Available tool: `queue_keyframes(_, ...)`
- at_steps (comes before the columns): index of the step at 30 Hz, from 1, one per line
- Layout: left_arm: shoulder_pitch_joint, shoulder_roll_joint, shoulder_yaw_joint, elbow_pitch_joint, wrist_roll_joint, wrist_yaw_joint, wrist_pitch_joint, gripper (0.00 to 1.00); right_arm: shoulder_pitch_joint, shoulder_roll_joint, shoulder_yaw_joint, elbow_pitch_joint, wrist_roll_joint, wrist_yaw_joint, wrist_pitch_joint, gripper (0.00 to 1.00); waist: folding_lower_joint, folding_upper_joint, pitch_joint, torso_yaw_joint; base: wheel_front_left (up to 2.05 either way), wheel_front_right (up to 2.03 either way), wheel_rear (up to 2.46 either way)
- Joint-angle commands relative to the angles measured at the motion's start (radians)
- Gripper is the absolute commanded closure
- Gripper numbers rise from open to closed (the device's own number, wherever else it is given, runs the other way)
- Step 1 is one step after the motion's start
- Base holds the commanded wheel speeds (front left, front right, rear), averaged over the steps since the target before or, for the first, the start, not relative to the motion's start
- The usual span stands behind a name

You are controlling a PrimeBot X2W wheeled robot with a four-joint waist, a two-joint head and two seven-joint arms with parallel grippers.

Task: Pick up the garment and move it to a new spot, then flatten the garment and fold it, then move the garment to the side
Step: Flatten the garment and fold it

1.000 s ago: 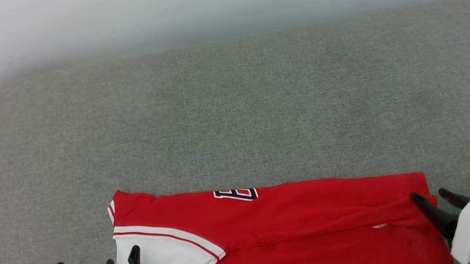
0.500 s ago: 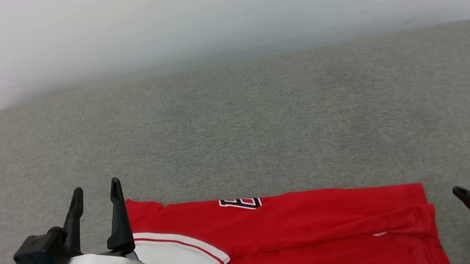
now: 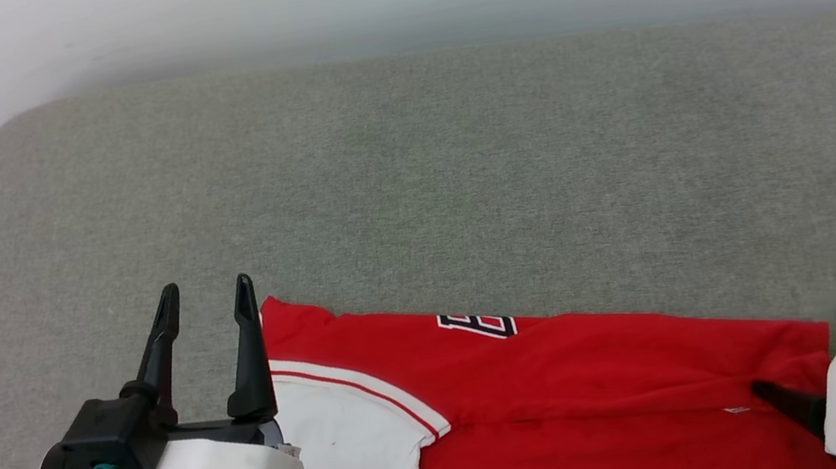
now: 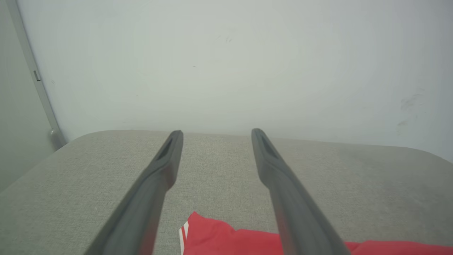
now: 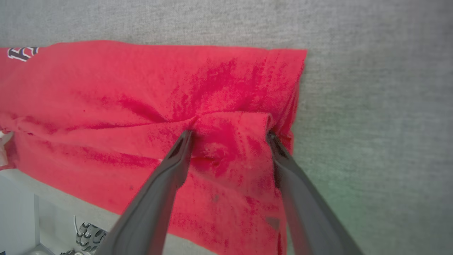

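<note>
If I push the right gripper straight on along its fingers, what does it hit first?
The red T-shirt: the right gripper, jaws open, points down at a raised fold near its end edge, grey padded surface beneath. The tips may already touch; depth is unclear.

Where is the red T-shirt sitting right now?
In the head view, the garment lies along the near edge of the grey padded surface, its sleeve end beside the left gripper and its other end under the right gripper.
</note>
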Motion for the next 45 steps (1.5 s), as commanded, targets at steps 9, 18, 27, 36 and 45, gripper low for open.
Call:
queue_keyframes(9, 0.012, -0.008, 0.011, 0.012, 0.013, -0.007, -0.006, 0.0, -0.023, 0.007, 0.074, 0.116, 0.058, 0.0, -0.024, 1.0, -0.0001, -0.0001, 0.0, 0.014, 0.0, 0.0, 0.0)
queue_keyframes(18, 0.048, 0.016, 0.026, 0.021, 0.007, 0.008, 0.0, 0.0, -0.077, -0.078, 0.077, 0.07, 0.068, -0.001, -0.053, 1.0, -0.0001, -0.0001, -0.043, -0.038, 0.0, 0.0, 0.0)
queue_keyframes(27, 0.086, 0.025, 0.032, 0.014, -0.002, 0.029, 0.008, 0.0, -0.037, -0.111, -0.121, 0.01, 0.015, -0.001, 0.017, 1.0, -0.0001, -0.0001, -0.056, -0.098, 0.0, 0.0, 0.0)
queue_keyframes(36, 0.083, 0.023, 0.031, -0.005, -0.005, 0.043, 0.019, 0.0, -0.077, 0.058, -0.321, -0.079, 0.109, 0.0, 0.217, 1.0, -0.0001, -0.0001, -0.04, -0.12, 0.0, 0.0, 0.0)
queue_keyframes(45, 0.062, 0.016, 0.01, -0.002, -0.003, 0.034, 0.026, 0.0, -0.132, 0.118, -0.23, 0.029, 0.538, 0.0, 0.368, 1.0, -0.0001, -0.0001, -0.038, -0.094, 0.0, 0.0, 0.0)
